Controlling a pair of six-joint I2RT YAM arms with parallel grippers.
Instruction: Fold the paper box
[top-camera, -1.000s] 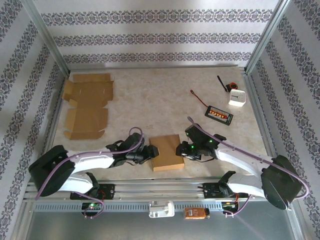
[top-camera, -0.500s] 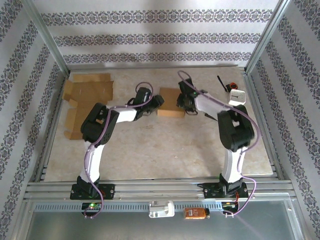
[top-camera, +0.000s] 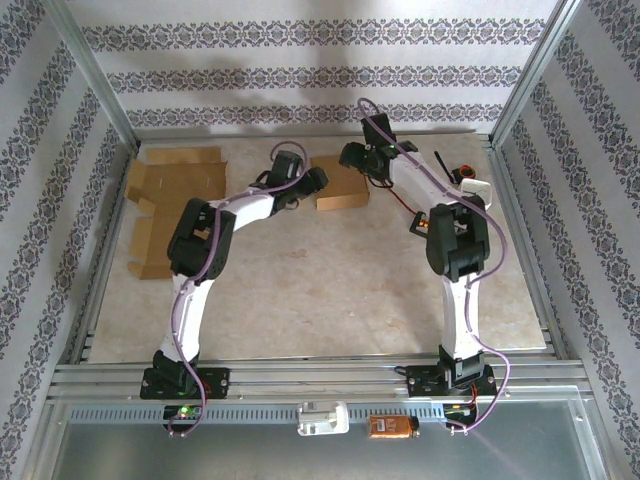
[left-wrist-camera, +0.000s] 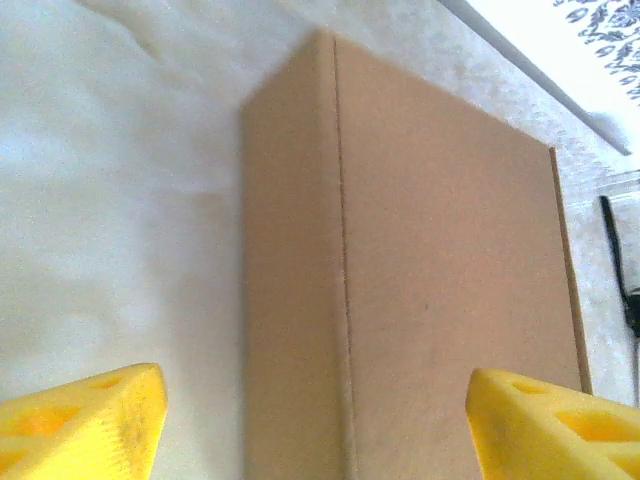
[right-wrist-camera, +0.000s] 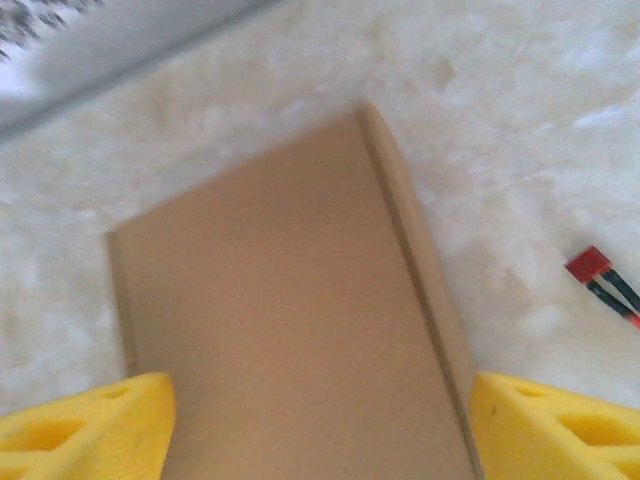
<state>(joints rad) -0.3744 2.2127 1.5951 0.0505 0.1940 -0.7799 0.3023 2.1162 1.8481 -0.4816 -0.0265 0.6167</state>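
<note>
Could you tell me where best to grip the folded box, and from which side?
Probably its opposite side walls, pinched from left and right: the folded box lies flat and closed, its top broad and smooth, so only those low walls offer purchase.

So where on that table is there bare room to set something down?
Widest bare patch: the table's middle, between left arm and right arm, nearer than the box. Crowded: the far left with the flat cardboard, and the far right with the white gadget and cable.

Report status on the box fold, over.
Left tool open, right tool open, both over the box. Box closed, flat on the table. Red-tipped cable nearby, not touching.
</note>
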